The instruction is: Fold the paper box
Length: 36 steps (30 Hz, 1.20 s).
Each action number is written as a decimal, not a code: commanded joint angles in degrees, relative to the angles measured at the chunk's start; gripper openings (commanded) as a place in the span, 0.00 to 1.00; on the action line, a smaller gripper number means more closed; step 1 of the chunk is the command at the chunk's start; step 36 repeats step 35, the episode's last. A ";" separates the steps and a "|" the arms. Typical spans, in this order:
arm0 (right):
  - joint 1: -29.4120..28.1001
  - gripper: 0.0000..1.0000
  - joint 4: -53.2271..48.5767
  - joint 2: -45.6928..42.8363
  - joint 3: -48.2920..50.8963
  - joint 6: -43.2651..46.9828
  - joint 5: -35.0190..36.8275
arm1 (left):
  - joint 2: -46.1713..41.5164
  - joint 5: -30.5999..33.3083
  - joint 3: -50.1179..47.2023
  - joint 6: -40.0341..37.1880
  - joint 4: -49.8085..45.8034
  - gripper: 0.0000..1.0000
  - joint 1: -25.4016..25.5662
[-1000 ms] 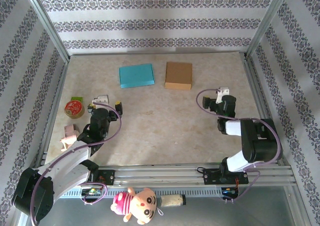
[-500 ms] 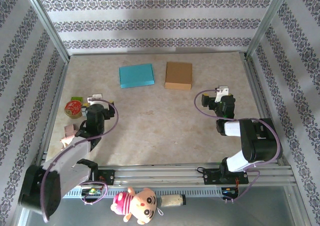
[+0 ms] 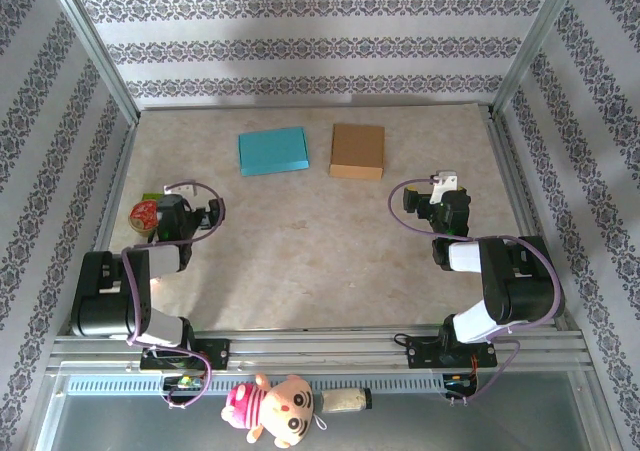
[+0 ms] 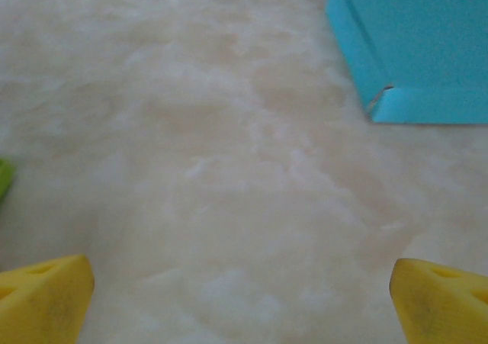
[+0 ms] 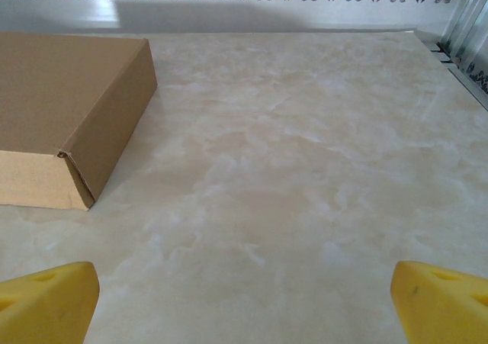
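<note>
Two closed flat boxes lie at the back of the table: a blue paper box [image 3: 272, 151] and a brown cardboard box [image 3: 357, 151]. My left gripper [image 3: 207, 212] rests low at the left side, open, well short of the blue box [image 4: 415, 46]. Its yellow fingertips [image 4: 42, 298] stand wide apart with bare tabletop between them; the left gripper [image 4: 242, 302] holds nothing. My right gripper [image 3: 412, 200] sits at the right, open and empty. In the right wrist view the brown box [image 5: 61, 107] lies ahead to the left of the right gripper [image 5: 244, 302].
A red-lidded tin [image 3: 146, 214] stands at the table's left edge just beside the left wrist. A green sliver [image 4: 3, 178] shows at the left margin of the left wrist view. A plush toy [image 3: 275, 408] lies below the front rail. Patterned walls and metal posts [image 3: 95, 56] enclose the table.
The left arm has drawn back to the left and folded down over its base, now covering the pink object. The right arm shifted only slightly. Both grippers stayed open.
</note>
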State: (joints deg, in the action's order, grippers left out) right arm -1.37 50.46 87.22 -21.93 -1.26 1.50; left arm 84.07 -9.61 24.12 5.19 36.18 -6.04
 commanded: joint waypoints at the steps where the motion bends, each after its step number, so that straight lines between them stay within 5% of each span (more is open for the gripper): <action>1: 0.14 0.98 2.06 -0.23 0.13 0.12 0.05 | 6.16 -6.45 -0.11 -2.77 16.50 1.00 0.38; 2: 0.22 0.98 2.10 -0.25 0.05 0.12 -0.01 | 3.74 -5.38 1.07 -4.11 8.32 1.00 0.80; 5: 0.22 0.98 2.03 -0.23 0.05 0.05 -0.19 | 8.88 -2.62 -3.66 -4.70 24.32 1.00 2.76; 7: 0.27 0.98 2.01 -0.30 0.05 0.06 -0.29 | 5.85 2.28 -2.36 -3.00 16.45 0.99 2.48; 12: 0.48 0.98 1.93 -0.28 0.02 0.02 -0.60 | 7.71 5.20 -3.15 -2.95 21.33 1.00 3.23; 36: 0.77 0.98 1.84 -0.19 -0.13 -0.14 -1.41 | 7.18 1.78 -2.32 -4.13 18.74 0.99 3.32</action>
